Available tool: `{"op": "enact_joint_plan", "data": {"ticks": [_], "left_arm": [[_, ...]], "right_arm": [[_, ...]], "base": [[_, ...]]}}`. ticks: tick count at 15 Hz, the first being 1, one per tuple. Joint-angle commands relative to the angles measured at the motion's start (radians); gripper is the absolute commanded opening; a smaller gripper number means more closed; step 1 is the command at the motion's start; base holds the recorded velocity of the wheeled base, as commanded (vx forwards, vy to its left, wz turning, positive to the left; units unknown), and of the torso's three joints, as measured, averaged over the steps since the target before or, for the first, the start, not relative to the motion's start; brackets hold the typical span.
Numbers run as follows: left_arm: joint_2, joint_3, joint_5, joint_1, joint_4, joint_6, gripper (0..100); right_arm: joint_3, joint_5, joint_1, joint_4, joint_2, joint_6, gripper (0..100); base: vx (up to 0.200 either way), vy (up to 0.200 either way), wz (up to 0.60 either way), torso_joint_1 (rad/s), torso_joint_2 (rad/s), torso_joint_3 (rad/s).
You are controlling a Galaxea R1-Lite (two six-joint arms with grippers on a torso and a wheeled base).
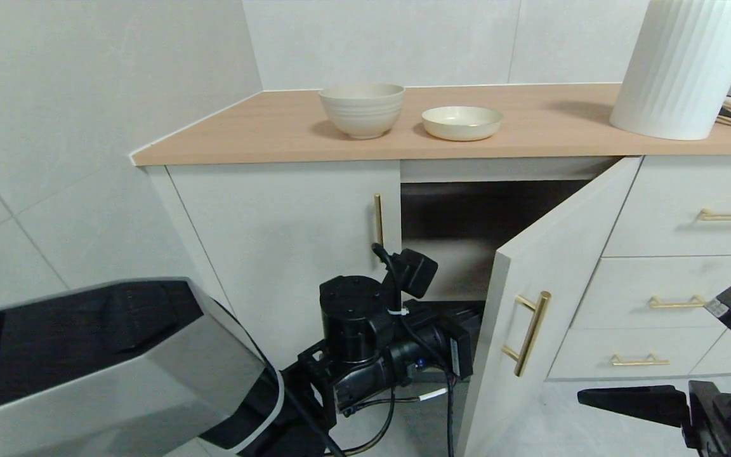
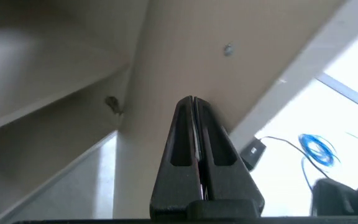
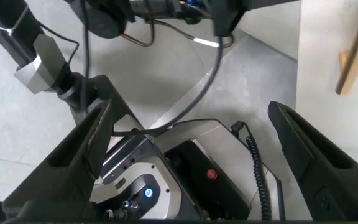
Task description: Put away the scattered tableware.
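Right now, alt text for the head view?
A ribbed bowl and a shallow dish sit on a wooden counter, above a cabinet whose door stands open. The left arm is low at the opening.

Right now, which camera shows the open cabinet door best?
The head view: the cabinet door stands swung open, showing most of its front and its gold handle. The right wrist view catches a strip of the door with the handle. The left wrist view shows a pale panel beyond the shut left pincer, perhaps its inner face.

No legible text or numbers
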Motion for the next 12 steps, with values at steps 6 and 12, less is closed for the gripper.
{"op": "enact_joint_plan", "data": {"ticks": [6, 12], "left_arm": [[-0.018, 0.004, -0.061, -0.184, -0.009, -0.006, 0], [-0.069, 0.127, -0.190, -0.151, -0.068, 0.001, 0]], "right_arm": [[0.037, 0.157, 0.069, 0.001, -0.099, -0.002, 100], [0.039, 0.266, 0.055, -0.005, -0.145, -0.002, 100]], "base": [[0.000, 0.000, 0.00, 0.000, 0.00, 0.000], [0.000, 0.000, 0.00, 0.000, 0.00, 0.000]]}}
